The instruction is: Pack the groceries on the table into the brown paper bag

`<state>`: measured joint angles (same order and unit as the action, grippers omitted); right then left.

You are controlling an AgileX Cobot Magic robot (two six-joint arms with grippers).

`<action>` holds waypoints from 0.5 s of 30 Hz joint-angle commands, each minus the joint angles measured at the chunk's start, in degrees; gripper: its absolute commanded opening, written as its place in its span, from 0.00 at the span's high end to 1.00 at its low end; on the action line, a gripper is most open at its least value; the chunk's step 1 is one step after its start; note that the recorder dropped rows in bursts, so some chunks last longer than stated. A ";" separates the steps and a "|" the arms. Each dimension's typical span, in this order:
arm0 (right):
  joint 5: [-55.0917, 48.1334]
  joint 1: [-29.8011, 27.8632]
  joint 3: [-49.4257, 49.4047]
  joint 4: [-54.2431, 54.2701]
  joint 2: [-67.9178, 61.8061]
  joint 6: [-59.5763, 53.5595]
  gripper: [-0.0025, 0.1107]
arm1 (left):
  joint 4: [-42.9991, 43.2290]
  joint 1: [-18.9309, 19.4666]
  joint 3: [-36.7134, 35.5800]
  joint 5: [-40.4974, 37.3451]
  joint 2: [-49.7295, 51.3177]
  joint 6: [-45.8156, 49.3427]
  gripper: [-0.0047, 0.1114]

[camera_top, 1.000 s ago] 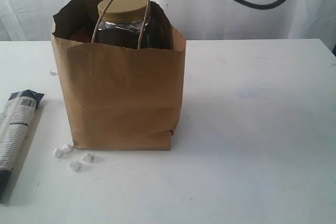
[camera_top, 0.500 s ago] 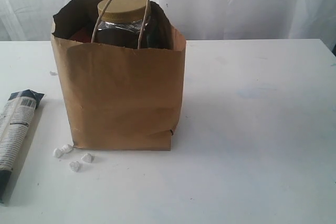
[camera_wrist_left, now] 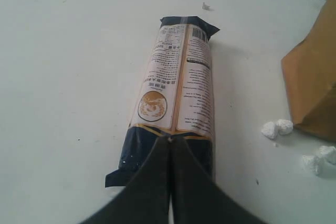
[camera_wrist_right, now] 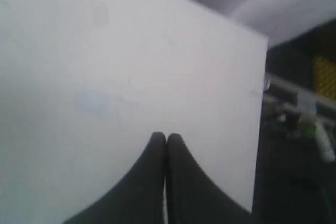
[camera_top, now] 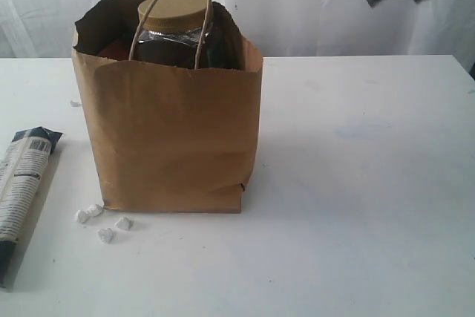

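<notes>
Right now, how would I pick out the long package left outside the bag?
Find the tall brown paper bag on the white table. Left of it in the exterior view, at the picture's edge, lies the long blue-white package. Unlike the tiny white lumps near the bag's foot, it is a long printed pack with dark ends.

One paper bag (camera_top: 171, 139), one nut jar (camera_top: 174, 27), one long package (camera_top: 21, 180), four white lumps (camera_top: 106, 235).

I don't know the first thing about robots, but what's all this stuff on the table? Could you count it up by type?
Brown paper bag: 1
Gold-lidded jar, standing in the bag: 1
Long blue-white package: 1
Small white lumps: 4
Total: 7
</notes>
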<state>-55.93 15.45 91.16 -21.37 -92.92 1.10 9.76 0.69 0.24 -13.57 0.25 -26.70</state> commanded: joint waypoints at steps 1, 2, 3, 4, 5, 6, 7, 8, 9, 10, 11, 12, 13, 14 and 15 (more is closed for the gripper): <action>3.74 -7.09 -12.36 7.48 0.47 0.68 0.98 | -0.08 -0.31 -0.24 0.05 -0.25 -0.05 0.96; 5.64 -8.15 -15.64 8.80 0.87 0.68 0.98 | -0.08 -0.31 -0.24 0.05 -0.25 -0.05 0.96; 7.22 -8.74 -18.78 10.06 1.21 0.68 0.98 | -0.08 -0.31 -0.24 0.05 -0.25 -0.05 0.96; 9.09 -9.13 -21.81 10.96 1.76 0.68 0.98 | -0.08 -0.31 -0.24 0.05 -0.25 -0.05 0.96; 10.99 -9.23 -24.71 11.30 2.45 0.68 0.98 | -0.08 -0.31 -0.24 0.05 -0.25 -0.05 0.96; 12.63 -9.23 -26.96 11.45 3.27 0.68 0.98 | -0.08 -0.31 -0.24 0.05 -0.25 -0.05 0.96; 15.22 -9.23 -29.87 11.69 4.28 0.68 0.98 | -0.08 -0.31 -0.24 0.05 -0.25 -0.05 0.96; 18.48 -9.23 -32.84 12.40 5.63 0.68 0.98 | -0.08 -0.31 -0.24 0.05 -0.25 -0.05 0.96; 22.76 -9.23 -35.38 14.00 7.00 0.68 0.98 | -0.08 -0.31 -0.24 0.05 -0.25 -0.05 0.96; 28.12 -9.23 -38.76 16.75 9.21 0.68 0.98 | -0.08 -0.31 -0.24 0.05 -0.25 -0.05 0.96; 33.94 -9.23 -42.33 19.84 11.78 0.32 0.98 | -0.08 -0.31 -0.24 0.05 -0.25 -0.05 0.96; 39.78 -9.23 -46.00 22.70 14.82 -0.04 0.98 | -0.08 -0.31 -0.24 0.05 -0.25 -0.05 0.96; 44.52 -9.09 -49.79 24.61 17.43 -0.04 0.98 | -0.08 -0.31 -0.24 0.05 -0.25 -0.05 0.96; 50.39 -8.61 -53.62 25.87 20.96 -0.04 0.98 | -0.08 -0.31 -0.24 0.05 -0.25 -0.05 0.96; 55.93 -8.08 -57.43 25.75 24.67 -0.04 0.98 | -0.08 -0.31 -0.24 0.05 -0.25 -0.05 0.96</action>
<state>-14.70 6.70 41.75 1.41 -75.61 1.38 9.76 0.69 0.24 -13.57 0.25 -26.70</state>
